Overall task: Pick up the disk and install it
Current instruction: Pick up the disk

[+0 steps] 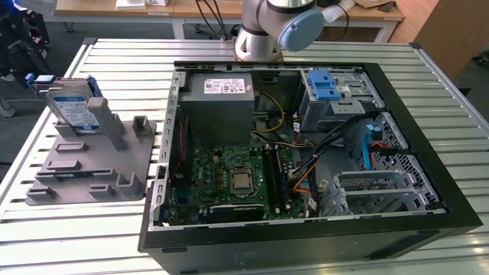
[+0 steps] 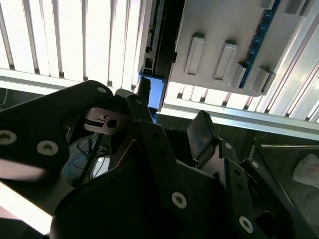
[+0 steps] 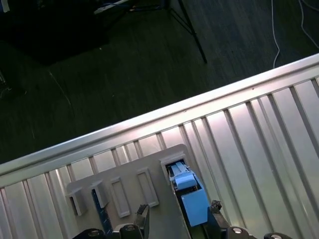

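On tabletop [image 1: 77, 240], nearest: open computer case [image 1: 306, 240]. Beside it, at exterior view's left: grey fixture [image 1: 86, 159], disk [image 1: 73, 109] standing upright at its far end. Arm base [image 1: 256, 46] beyond case. In first wrist view, end effector [image 3: 178, 209] above fixture, fingers apart.

Silver blue-framed disk [image 1: 73, 109]; grey fixture [image 1: 84, 166]; green motherboard [image 1: 229, 180]

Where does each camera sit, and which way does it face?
Exterior view: off the arm, raised, looking down on the open black computer case; the arm's base shows.
First wrist view: on the arm, facing down at the blue-framed silver disk in the grey plastic holder; gripper shows.
Second wrist view: on the arm, behind the gripper's black linkage, facing the slatted metal table.
All share the holder.
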Robot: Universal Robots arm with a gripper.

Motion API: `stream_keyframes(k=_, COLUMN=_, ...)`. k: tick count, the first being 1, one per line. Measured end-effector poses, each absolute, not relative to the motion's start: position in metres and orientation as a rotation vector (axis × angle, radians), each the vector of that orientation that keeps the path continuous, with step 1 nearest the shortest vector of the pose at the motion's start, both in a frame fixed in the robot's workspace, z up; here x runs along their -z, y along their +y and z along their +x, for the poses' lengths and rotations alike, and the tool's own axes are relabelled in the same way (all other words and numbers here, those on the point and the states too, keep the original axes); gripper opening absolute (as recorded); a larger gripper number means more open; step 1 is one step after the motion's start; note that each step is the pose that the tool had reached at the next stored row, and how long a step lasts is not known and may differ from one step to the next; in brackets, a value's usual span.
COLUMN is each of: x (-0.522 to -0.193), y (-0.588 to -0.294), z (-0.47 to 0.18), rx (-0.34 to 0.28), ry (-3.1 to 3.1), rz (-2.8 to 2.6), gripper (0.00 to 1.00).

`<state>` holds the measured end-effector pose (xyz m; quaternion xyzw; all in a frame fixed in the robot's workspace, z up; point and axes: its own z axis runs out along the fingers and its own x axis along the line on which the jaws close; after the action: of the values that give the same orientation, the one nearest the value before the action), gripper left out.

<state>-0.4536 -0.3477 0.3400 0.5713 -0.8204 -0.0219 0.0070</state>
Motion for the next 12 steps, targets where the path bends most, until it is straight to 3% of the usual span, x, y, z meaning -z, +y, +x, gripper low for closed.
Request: stream_keyframes(k=12, x=-0.3398, y=-0.3477, z=-0.4536, rx=0.067, ry=-2.488, rz=1.892, gripper=0.57)
